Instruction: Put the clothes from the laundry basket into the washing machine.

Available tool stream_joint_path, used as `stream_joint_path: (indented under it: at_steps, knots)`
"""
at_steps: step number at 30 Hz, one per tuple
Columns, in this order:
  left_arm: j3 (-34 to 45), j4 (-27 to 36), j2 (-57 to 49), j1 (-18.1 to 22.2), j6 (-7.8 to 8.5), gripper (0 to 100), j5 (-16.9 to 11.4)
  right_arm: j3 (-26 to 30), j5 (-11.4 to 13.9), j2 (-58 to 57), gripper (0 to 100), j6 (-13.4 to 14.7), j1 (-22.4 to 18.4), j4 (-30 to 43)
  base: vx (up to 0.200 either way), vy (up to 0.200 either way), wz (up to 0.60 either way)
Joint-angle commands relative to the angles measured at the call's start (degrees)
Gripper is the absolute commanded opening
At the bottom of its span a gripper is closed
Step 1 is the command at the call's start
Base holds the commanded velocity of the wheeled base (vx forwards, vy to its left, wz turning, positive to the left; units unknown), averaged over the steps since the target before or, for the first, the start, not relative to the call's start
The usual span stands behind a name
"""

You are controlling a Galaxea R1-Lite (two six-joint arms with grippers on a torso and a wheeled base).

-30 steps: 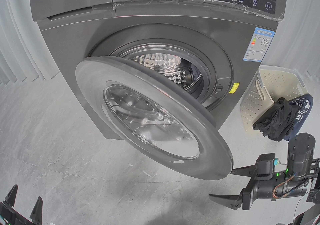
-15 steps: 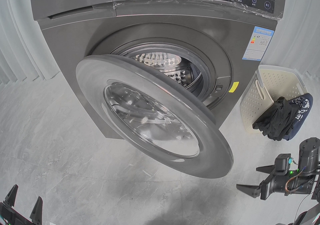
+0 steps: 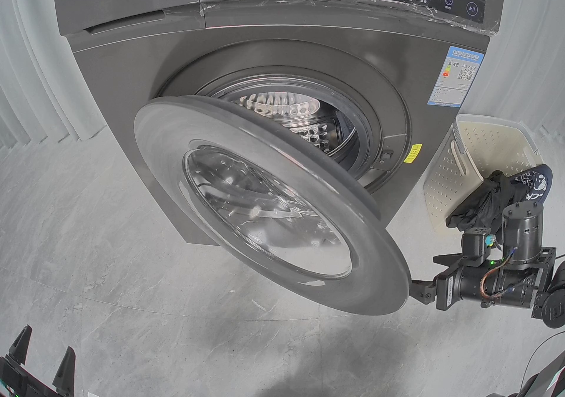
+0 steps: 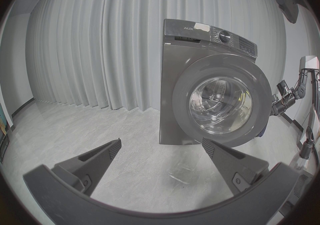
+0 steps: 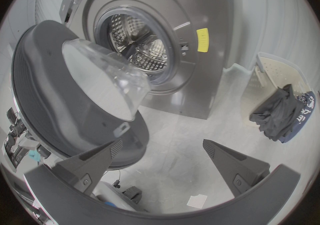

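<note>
The washing machine (image 3: 147, 62) is standing on the floor (image 3: 88, 239), with a curtain (image 4: 83, 52) hanging behind it. Its door (image 3: 376, 262) is hanging open toward the robot, hinged on the left, and the drum (image 3: 282, 106) is showing behind the door's upper edge. The laundry basket (image 3: 471, 145) is sitting on the floor just right of the machine, upright so that its opening is facing up. The clothes (image 3: 479, 207) are lying in it, spilling over the near rim. The right gripper (image 3: 426, 289) is sitting just beside the door's lower right edge, between door and basket. The left gripper (image 3: 47, 342) is hanging low at the far left, well apart from the machine.
</note>
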Motion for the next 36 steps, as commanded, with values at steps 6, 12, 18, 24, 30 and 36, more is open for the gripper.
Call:
stream_joint_path:
  at_steps: [6, 12, 18, 24, 30, 36]
  knots:
    - [0.84, -0.04, -0.60, 0.00, -0.02, 100, 0.03, 4.61, 0.12, -2.47, 100, 1.20, 9.54, -0.69, 0.000, 0.000, 0.00]
    - [0.84, -0.04, -0.60, 0.00, -0.02, 100, 0.03, 1.71, -0.76, -2.03, 100, 2.17, 8.66, -0.78, 0.000, 0.000, 0.00]
    - [0.84, -0.04, -0.60, 0.00, -0.02, 100, 0.03, -6.99, -4.45, 6.67, 100, 5.42, 8.31, -0.87, -0.100, 0.000, 0.00]
    - [0.84, -0.04, -0.60, 0.00, -0.02, 100, 0.03, -17.19, -6.73, 15.64, 100, 7.18, 7.08, -0.95, 0.000, 0.000, 0.00]
    - [0.84, -0.04, -0.60, 0.00, -0.02, 100, 0.03, -23.25, -7.70, 20.03, 100, 7.09, 7.87, -0.87, 0.000, 0.000, 0.00]
    - [0.84, 0.04, -0.60, 0.00, -0.02, 100, 0.03, -22.99, -7.61, 20.73, 100, 7.18, 10.95, -0.87, 0.000, 0.000, 0.00]
